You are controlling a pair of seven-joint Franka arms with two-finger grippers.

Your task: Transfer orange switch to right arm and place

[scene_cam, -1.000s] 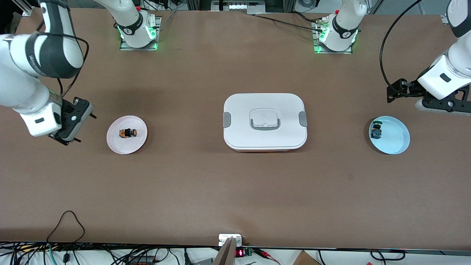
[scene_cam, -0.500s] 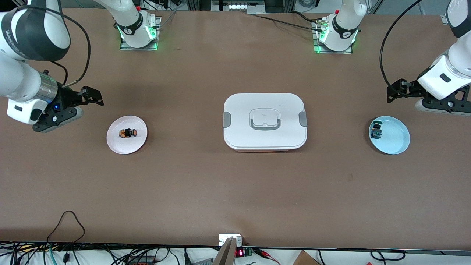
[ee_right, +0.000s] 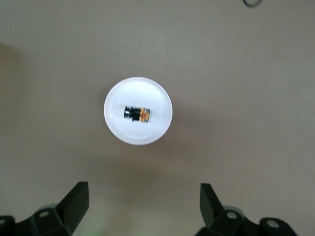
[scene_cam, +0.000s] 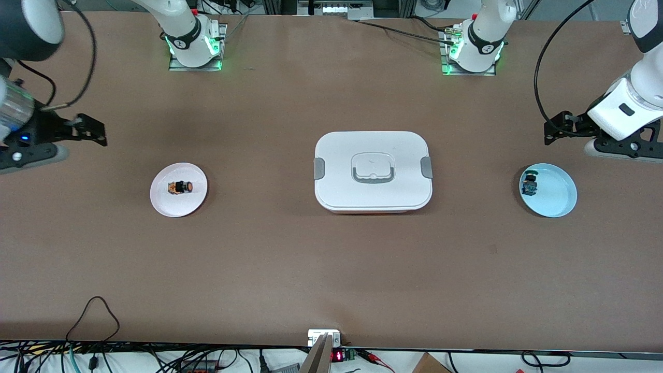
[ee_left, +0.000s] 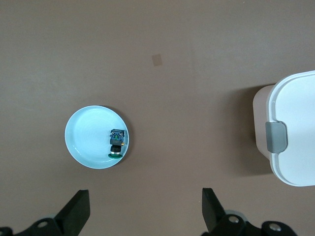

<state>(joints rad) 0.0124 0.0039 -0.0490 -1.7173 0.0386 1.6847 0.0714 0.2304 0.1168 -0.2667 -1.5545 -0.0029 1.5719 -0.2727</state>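
Observation:
The orange switch lies on its side on a small white plate toward the right arm's end of the table. In the right wrist view the switch sits in the middle of that plate. My right gripper is open and empty, up over bare table beside the plate; its fingers stand wide apart. My left gripper is open and empty over bare table beside a light blue plate, and that arm waits.
A small blue-and-green part lies on the light blue plate, also in the left wrist view. A white lidded box with grey clips stands mid-table. Cables lie along the table edge nearest the front camera.
My right arm has swung up and away from the white plate toward its end of the table, its gripper turning as it went. The switch stays on the plate. The left arm has not moved.

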